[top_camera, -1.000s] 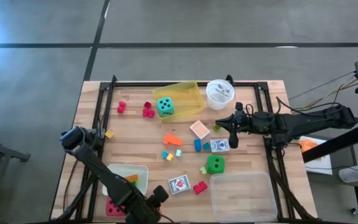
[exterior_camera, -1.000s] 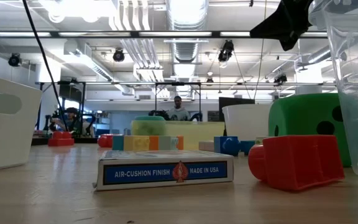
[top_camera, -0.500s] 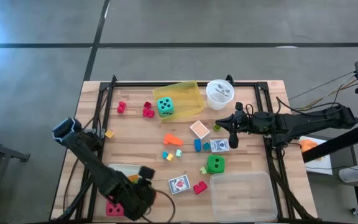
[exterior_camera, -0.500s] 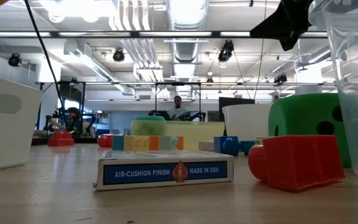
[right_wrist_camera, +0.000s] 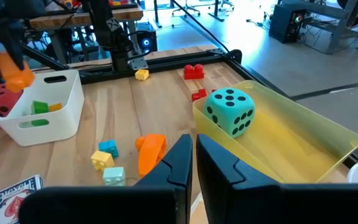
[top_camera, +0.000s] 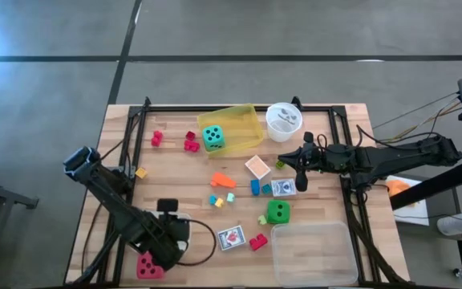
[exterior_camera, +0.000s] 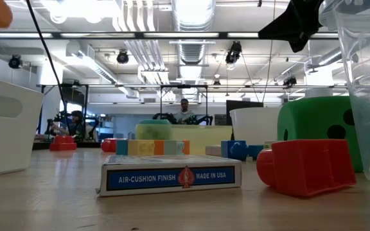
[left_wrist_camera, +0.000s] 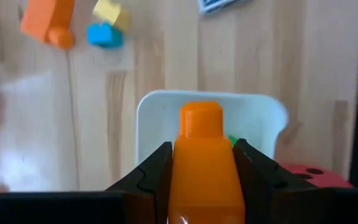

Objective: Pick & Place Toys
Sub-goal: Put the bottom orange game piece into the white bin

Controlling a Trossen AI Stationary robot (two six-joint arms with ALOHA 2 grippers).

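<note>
My left gripper (left_wrist_camera: 202, 152) hangs above the white tray (left_wrist_camera: 160, 99), pointing down and shut on an orange block (left_wrist_camera: 202, 168). The right wrist view shows this block (right_wrist_camera: 15, 70) over the tray (right_wrist_camera: 61, 109), which holds green and orange pieces. A red die (top_camera: 147, 265) lies beside the tray. Small blocks (top_camera: 223, 181), two card decks (top_camera: 231, 238) (top_camera: 283, 188) and a green die (top_camera: 277, 212) rest flat on the table. A teal die (top_camera: 212, 137) sits in the yellow tray (top_camera: 243, 124). My right gripper (top_camera: 299, 172) is shut and hovers at mid-right, touching nothing. My left gripper pinches the orange block by its two opposite long sides (left_wrist_camera: 178, 177) between its two fingers. The fingers come from above, pointing down. The block's round stud end (left_wrist_camera: 201, 118) points down past the fingertips. The block hangs clear above the white tray.
A clear tray (top_camera: 310, 253) stands at the near right. A round white cup (top_camera: 284, 120) stands at the far edge beside the yellow tray. Black rails (top_camera: 135, 136) run along the table's sides. Red blocks (top_camera: 191, 143) lie at the far left.
My left gripper has risen and gone toward the table's left and far side, from the near edge to above the white tray. Its wrist has rolled and tipped to point more steeply down. It stays shut on the orange block, which now shows in the low view's top-left corner.
</note>
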